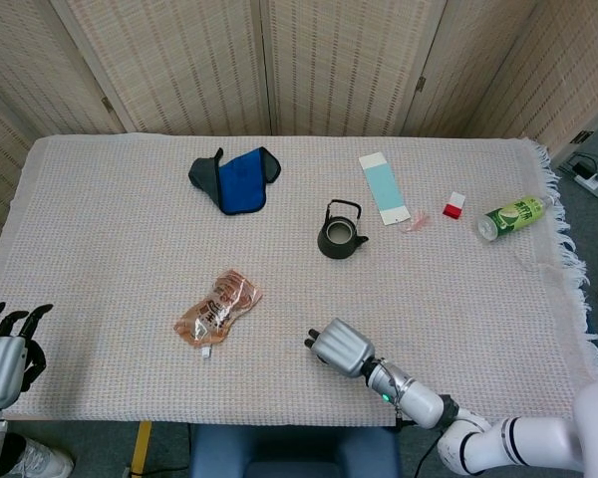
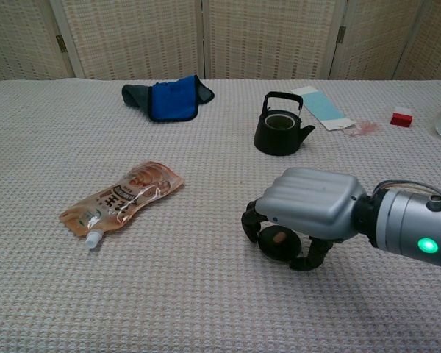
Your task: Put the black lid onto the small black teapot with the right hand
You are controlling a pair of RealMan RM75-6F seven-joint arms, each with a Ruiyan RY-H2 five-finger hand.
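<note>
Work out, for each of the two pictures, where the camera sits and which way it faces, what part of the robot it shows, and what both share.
Head view: high above the near edge, looking steeply down on the whole cloth-covered table; shows the left hand at the near left corner and the right hand.
Chest view: low at the near edge, facing across the table to the woven screens; shows only the right hand, curled around the black lid.
Shared: right hand, small black teapot, blue cloth, orange pouch.

Small black teapot (image 2: 282, 133) upright, lidless, handle raised — black lid (image 2: 278, 242) tilted, near front edge.
</note>
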